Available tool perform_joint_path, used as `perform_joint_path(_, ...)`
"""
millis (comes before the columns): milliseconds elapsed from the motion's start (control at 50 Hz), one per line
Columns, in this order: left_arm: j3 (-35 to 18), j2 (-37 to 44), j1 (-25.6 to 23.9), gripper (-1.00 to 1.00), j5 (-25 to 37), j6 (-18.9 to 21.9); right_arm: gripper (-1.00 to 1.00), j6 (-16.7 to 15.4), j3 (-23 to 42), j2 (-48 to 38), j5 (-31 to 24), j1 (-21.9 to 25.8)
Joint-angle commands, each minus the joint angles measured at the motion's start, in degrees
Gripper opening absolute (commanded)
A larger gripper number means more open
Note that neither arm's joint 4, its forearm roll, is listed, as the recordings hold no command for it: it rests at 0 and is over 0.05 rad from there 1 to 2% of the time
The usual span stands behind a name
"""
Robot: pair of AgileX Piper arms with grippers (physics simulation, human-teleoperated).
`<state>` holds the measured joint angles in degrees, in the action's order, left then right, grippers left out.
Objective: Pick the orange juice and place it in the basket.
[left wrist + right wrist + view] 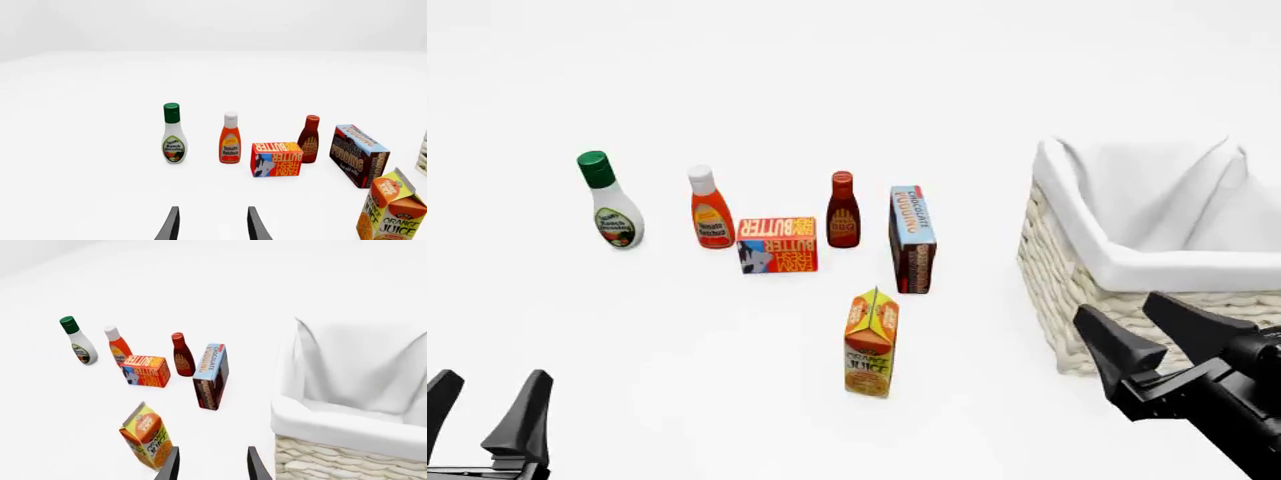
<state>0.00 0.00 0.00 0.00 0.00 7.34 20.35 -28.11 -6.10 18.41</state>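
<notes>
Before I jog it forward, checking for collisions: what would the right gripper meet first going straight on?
Probably bare table: the right gripper points between the orange juice and the basket. Depth is unclear.

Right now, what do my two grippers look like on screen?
Both are matte black. The left gripper shows two tapered, pointed fingers rising from a dark block. The right gripper has the same wedge-shaped fingers on a chunkier, angular black body. No cables, markings or coloured pads are visible in any view.
</notes>
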Motion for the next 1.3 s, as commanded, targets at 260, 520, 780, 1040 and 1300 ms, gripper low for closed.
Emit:
perform_joint_path(260,0.0,0.0,0.0,1.0,0.0,0.0,1.0,8.2,9.8,-9.6,-5.7,6.3)
perform_joint_path(520,0.0,0.0,0.0,1.0,0.0,0.0,1.0,13.9,15.7,-12.0,-10.7,6.0)
perform_joint_path(780,0.0,0.0,0.0,1.0,0.0,0.0,1.0,19.6,20.4,-17.6,-12.5,7.2)
perform_joint_path(1040,0.0,0.0,0.0,1.0,0.0,0.0,1.0,21.2,24.7,-23.2,-14.0,7.1)
perform_joint_path(1300,0.0,0.0,0.0,1.0,0.0,0.0,1.0,25.1,25.6,-27.7,-12.9,9.1)
